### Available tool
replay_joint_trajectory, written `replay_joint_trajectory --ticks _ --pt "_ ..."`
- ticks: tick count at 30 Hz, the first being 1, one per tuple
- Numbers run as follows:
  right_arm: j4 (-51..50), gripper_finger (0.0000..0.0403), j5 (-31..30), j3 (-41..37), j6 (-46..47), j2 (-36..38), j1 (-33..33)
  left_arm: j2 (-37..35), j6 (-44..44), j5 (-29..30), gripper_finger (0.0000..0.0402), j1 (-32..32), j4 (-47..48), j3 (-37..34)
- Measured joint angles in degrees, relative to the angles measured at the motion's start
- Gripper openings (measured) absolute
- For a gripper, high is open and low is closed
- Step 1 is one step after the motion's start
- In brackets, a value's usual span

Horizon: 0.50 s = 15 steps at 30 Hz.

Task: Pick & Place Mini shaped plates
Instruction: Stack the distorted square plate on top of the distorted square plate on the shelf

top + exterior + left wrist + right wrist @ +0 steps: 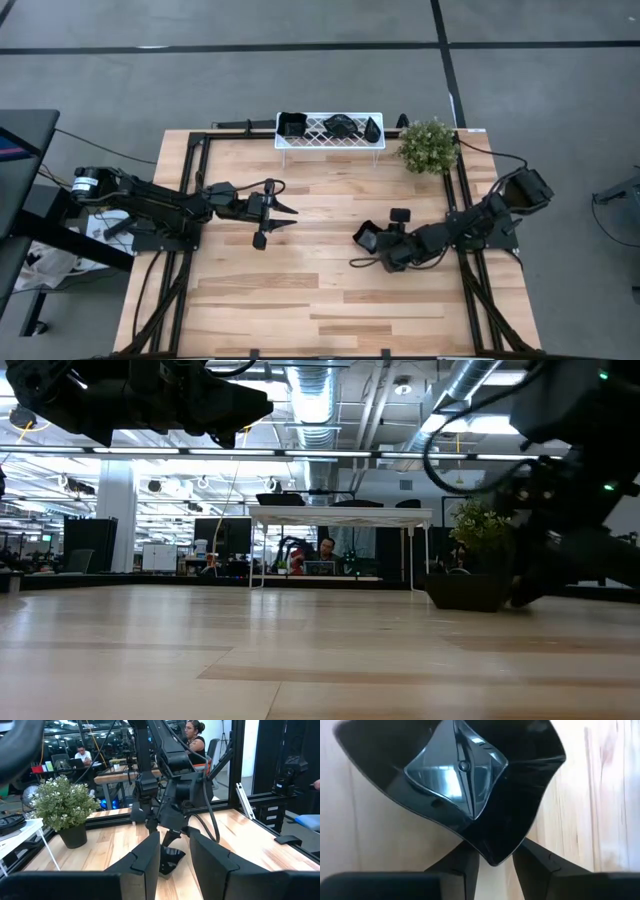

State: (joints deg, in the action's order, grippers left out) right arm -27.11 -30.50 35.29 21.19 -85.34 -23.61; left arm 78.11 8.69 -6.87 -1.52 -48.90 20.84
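1. We see a grey concrete floor [300, 25] crossed by dark lines around the wooden table [320, 310].
2. Beyond it we see an office: ceiling lights [310, 400], desks [120, 772], seated people [195, 740].

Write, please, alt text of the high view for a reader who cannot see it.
From above, the right end effector grips a small black plate low over the wooden table, while the left end effector waits open mid-table. At the far edge, a white rack carries three more black plates, beside a green potted plant.
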Motion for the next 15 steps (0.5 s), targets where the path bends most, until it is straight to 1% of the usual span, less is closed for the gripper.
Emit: replay_joint_trajectory --ticks 8,13,15 --pt "12.94 0.0108 0.92 0.0 -7.38 0.15 2.5 0.6 -0.01 -0.02 0.011 -0.17 -0.13 0.0" --pt "21.73 0.0108 4.76 0.0 -10.37 0.16 5.06 4.27 0.0 -0.07 0.011 -1.11 -0.82 -0.01" --pt "25.47 0.0108 5.18 0.0 -10.82 -0.17 6.39 6.23 0.0 -0.1 0.011 -1.16 -3.11 -0.02"
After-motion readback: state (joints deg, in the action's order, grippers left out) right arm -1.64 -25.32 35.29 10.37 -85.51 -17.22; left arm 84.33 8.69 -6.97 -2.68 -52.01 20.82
